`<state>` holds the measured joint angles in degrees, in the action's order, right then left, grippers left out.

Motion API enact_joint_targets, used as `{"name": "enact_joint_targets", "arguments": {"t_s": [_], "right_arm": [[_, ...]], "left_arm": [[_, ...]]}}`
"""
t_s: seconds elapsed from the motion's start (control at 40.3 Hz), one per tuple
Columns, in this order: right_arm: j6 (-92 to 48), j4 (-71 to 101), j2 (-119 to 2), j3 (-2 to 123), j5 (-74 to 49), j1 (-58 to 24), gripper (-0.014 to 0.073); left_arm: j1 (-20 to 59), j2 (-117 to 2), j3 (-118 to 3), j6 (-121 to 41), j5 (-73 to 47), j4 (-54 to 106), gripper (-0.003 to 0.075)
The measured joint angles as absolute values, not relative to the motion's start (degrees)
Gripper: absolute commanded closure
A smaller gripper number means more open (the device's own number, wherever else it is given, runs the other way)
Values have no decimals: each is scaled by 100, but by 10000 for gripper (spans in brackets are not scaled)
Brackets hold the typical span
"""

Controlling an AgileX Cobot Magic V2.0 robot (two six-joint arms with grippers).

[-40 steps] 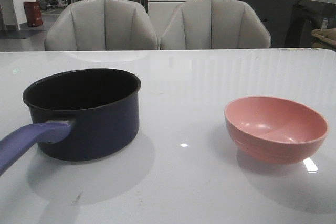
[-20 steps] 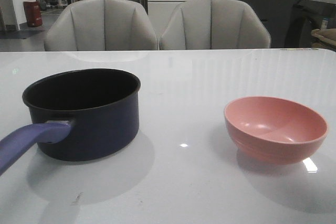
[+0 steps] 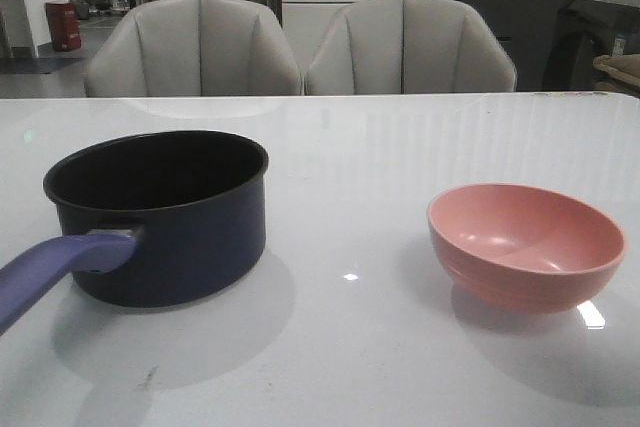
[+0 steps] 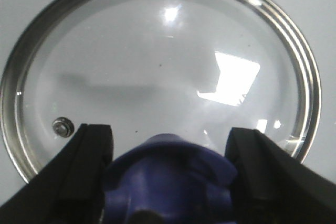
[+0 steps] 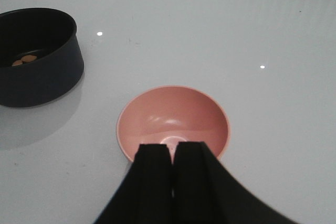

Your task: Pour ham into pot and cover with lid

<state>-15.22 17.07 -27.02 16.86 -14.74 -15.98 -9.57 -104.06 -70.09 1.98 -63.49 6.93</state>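
Ham (image 5: 25, 59) sits in the pot (image 3: 160, 217), well apart from the bowl (image 3: 525, 244), bare table (image 3: 350, 347) between; left gripper (image 4: 170, 182) spread around the lid's (image 4: 157, 66) knob (image 4: 168, 179); right gripper (image 5: 172, 182) pressed together, empty, short of the bowl.

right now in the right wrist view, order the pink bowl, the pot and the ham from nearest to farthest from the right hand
1. Pink bowl: directly ahead of the shut right hand, empty.
2. Pot: off to one side, farther out on the table.
3. Ham: inside the pot, on its floor; barely separable from the pot.
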Motion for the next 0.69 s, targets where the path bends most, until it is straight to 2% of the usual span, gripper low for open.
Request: {"name": "enact_joint_targets", "arguments": {"t_s": [0.421,0.521,0.694], "right_arm": [[-1522,1707,-2702,1686,-1474,-1598,445],[-1522,1707,-2702,1686,-1474,-1598,445],[-1522,1707,-2702,1686,-1474,-1598,445]], "left_arm": [[-832,-10234,-8424,198,-7031,655,516],[-499,-10225,-8814,198,-7090,611,516],[592,-10225,-9395,198,-7123,652,516]]}}
